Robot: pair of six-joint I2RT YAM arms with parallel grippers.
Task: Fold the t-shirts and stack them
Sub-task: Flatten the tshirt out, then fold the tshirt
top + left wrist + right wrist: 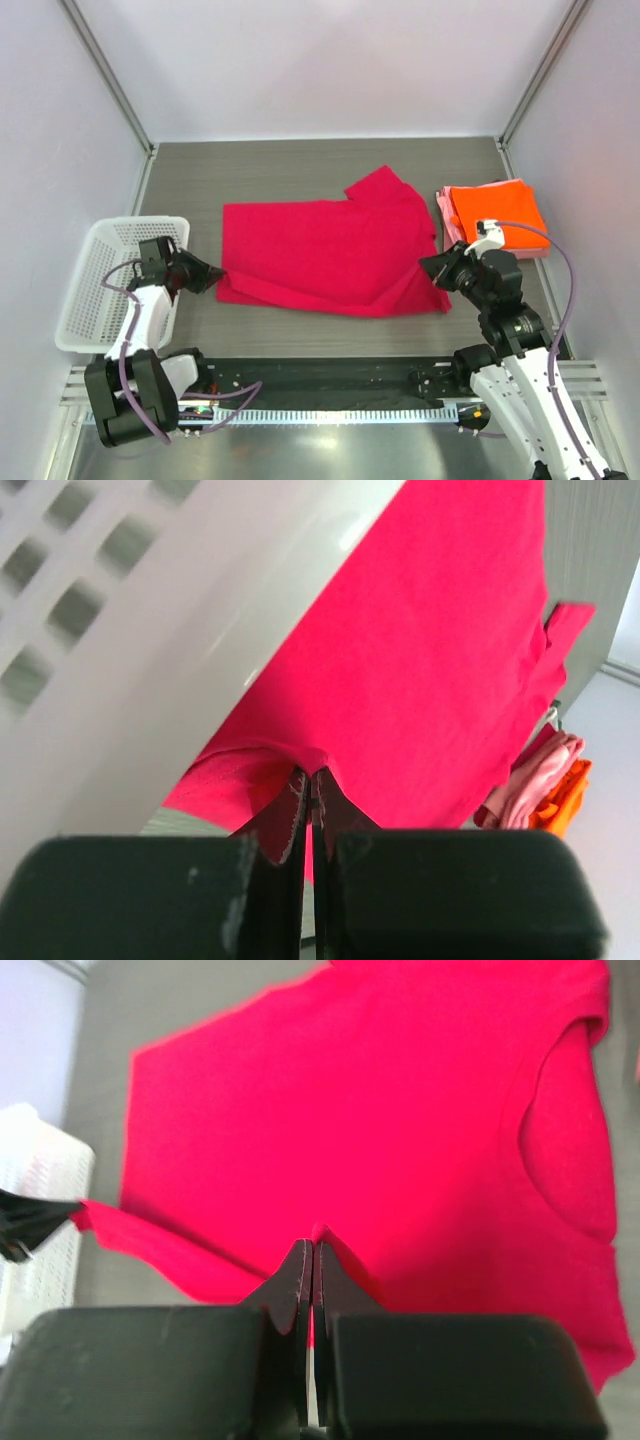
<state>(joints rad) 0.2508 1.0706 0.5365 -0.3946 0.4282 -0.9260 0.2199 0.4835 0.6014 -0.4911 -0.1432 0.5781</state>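
Note:
The crimson-magenta t-shirt [330, 250] lies spread across the middle of the table, its near edge lifted at both ends. My left gripper [216, 272] is shut on the shirt's left near corner [312, 765], right beside the basket. My right gripper [428, 265] is shut on the shirt's right near edge [318, 1232]. The folded bright orange t-shirt [497, 215] rests on the pale pink t-shirt [446, 218] at the right. Both also show far off as the orange t-shirt [560, 800] and pink t-shirt [530, 780] in the left wrist view.
A white plastic mesh basket [95, 285] stands at the left edge of the table, close against my left arm; its wall [150, 630] fills the left wrist view's upper left. White enclosure walls surround the table on three sides.

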